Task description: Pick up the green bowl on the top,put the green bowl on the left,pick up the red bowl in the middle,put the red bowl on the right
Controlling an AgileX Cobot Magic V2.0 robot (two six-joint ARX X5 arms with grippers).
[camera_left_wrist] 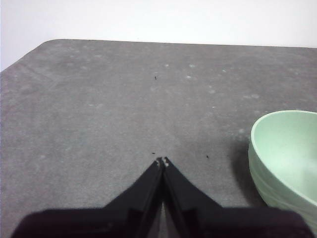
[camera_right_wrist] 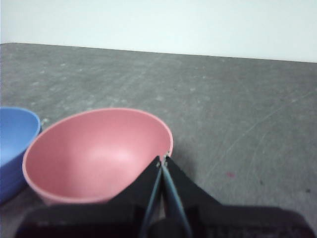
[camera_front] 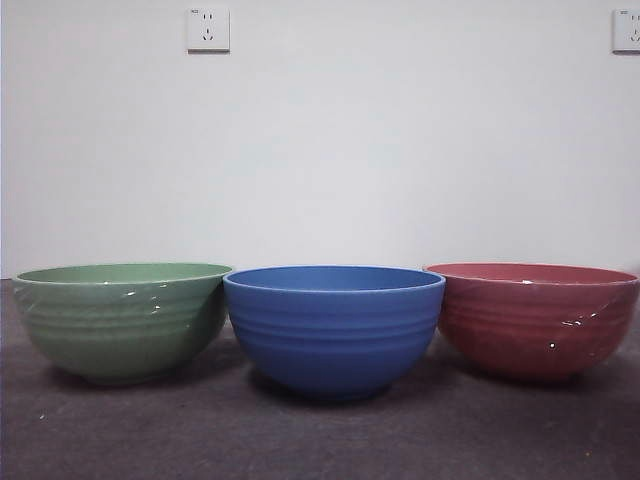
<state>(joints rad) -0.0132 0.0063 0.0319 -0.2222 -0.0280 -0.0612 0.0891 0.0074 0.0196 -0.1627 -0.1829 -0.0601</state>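
Three bowls stand in a row on the grey table in the front view. The green bowl [camera_front: 120, 320] is at the left, upright and alone. The red bowl [camera_front: 535, 320] is at the right, also upright and alone. No arm shows in the front view. In the left wrist view my left gripper [camera_left_wrist: 162, 161] is shut and empty over bare table, with the green bowl [camera_left_wrist: 287, 158] off to one side. In the right wrist view my right gripper [camera_right_wrist: 163, 158] is shut with nothing in it, its tips in line with the red bowl's [camera_right_wrist: 99, 153] rim.
A blue ribbed bowl [camera_front: 333, 330] stands in the middle, nearly touching both neighbours, and its edge shows beside the red bowl [camera_right_wrist: 15, 144]. A white wall with two outlets [camera_front: 208, 28] lies behind. The table's far edge [camera_left_wrist: 148, 42] shows in the wrist views.
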